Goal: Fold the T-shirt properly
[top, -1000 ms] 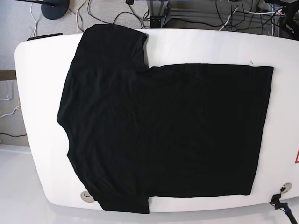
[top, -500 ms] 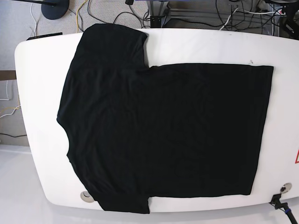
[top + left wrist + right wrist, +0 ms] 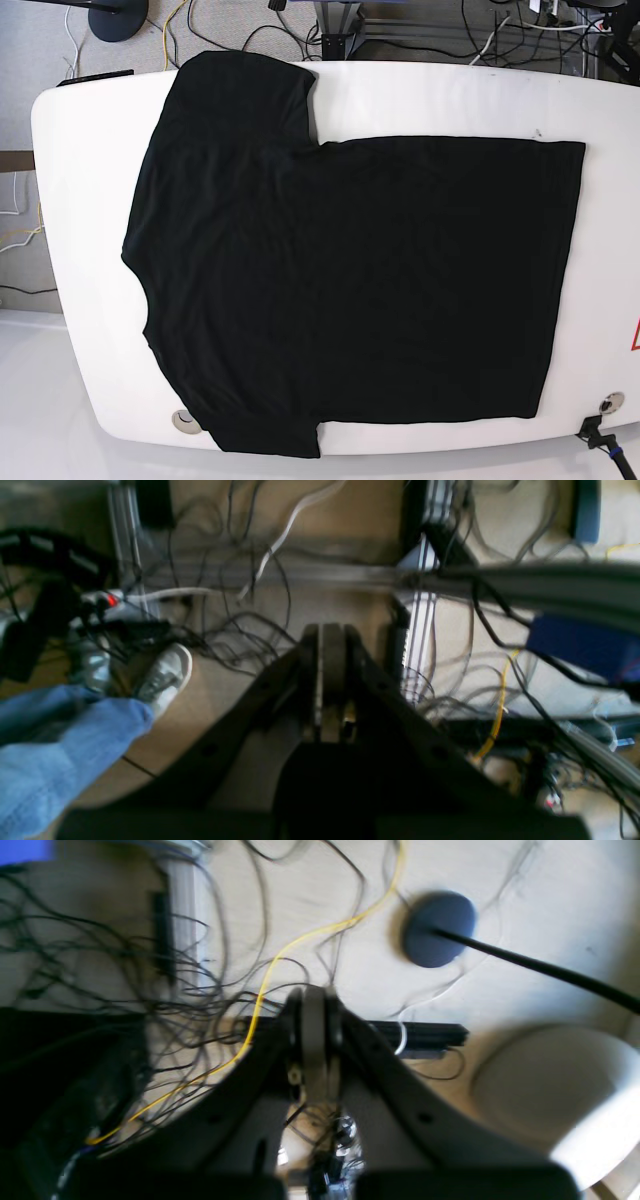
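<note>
The large plain black fabric T-shirt [image 3: 340, 290] is laid flat and unfolded on the white rounded table [image 3: 70, 200], covering most of its top. Its long axis runs across the base view, with the sleeves and collar end toward that view's left and the straight hem toward its right; one sleeve reaches the table's far edge, the other its near edge. Neither arm is seen over the table in the base view. The left gripper [image 3: 330, 645] is seen from its wrist camera with its fingers pressed together and nothing between them, over floor cables and a person's blue jeans leg [image 3: 60, 750] and grey shoe [image 3: 165, 672]. The right gripper [image 3: 314, 1010] is likewise closed and empty, over floor cables and a dark round stand base [image 3: 439, 930]. Which arm lies nearer the shirt cannot be judged. The shirt is absent from both wrist views, which are blurred; its collar cannot be made out against the black cloth.
</note>
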Motion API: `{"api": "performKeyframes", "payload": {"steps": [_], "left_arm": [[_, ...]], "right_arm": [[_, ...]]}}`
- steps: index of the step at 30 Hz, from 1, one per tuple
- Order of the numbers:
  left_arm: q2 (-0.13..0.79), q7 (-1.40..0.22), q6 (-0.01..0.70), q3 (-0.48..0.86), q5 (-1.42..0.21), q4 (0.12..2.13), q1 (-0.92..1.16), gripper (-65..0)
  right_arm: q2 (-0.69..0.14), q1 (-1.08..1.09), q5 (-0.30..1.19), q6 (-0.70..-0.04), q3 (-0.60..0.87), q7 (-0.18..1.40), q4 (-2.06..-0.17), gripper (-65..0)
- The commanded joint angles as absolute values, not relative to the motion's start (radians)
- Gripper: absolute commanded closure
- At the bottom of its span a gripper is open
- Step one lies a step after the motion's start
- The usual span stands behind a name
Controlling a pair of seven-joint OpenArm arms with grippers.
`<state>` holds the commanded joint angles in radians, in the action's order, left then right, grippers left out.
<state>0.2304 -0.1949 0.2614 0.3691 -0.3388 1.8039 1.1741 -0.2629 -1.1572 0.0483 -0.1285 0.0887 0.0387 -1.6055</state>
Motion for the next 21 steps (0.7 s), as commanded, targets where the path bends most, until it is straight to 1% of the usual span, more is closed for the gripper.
{"api": "performKeyframes", "payload": {"steps": [4, 7, 10, 12, 14, 17, 19, 21], "left_arm": [[0.24, -0.274, 0.331, 0.454, -0.393, 1.944, 1.187, 0.0], [0.243, -0.3, 0.356, 0.496, -0.412, 2.034, 1.187, 0.0], [0.243, -0.31, 0.363, 0.544, -0.447, 2.098, 1.171, 0.0], [0.251, -0.317, 0.372, 0.566, -0.471, 2.111, 1.143, 0.0], [0.269, -0.323, 0.379, 0.586, -0.496, 2.114, 1.108, 0.0], [0.306, -0.327, 0.386, 0.607, -0.509, 2.106, 1.055, -0.6], [0.321, -0.319, 0.386, 0.623, -0.503, 2.094, 1.025, -3.8], [0.319, -0.296, 0.385, 0.643, -0.503, 2.09, 1.004, -16.0]], "right_arm": [[-0.261, -1.18, 0.047, -0.161, 0.11, 0.055, -1.787, 0.0], [-0.261, -1.177, 0.039, -0.165, 0.134, 0.105, -1.903, 0.0], [-0.26, -1.156, 0.054, -0.161, 0.176, 0.172, -1.992, 0.0], [-0.261, -1.135, 0.101, -0.165, 0.21, 0.216, -2.026, -0.5], [-0.264, -1.111, 0.181, -0.179, 0.255, 0.264, -2.045, -2.5], [-0.263, -1.08, 0.311, -0.209, 0.333, 0.35, -2.056, -8.9], [-0.261, -1.058, 0.376, -0.23, 0.387, 0.403, -2.059, -16.2], [-0.264, -1.037, 0.436, -0.237, 0.44, 0.439, -2.062, -24.4]]}}
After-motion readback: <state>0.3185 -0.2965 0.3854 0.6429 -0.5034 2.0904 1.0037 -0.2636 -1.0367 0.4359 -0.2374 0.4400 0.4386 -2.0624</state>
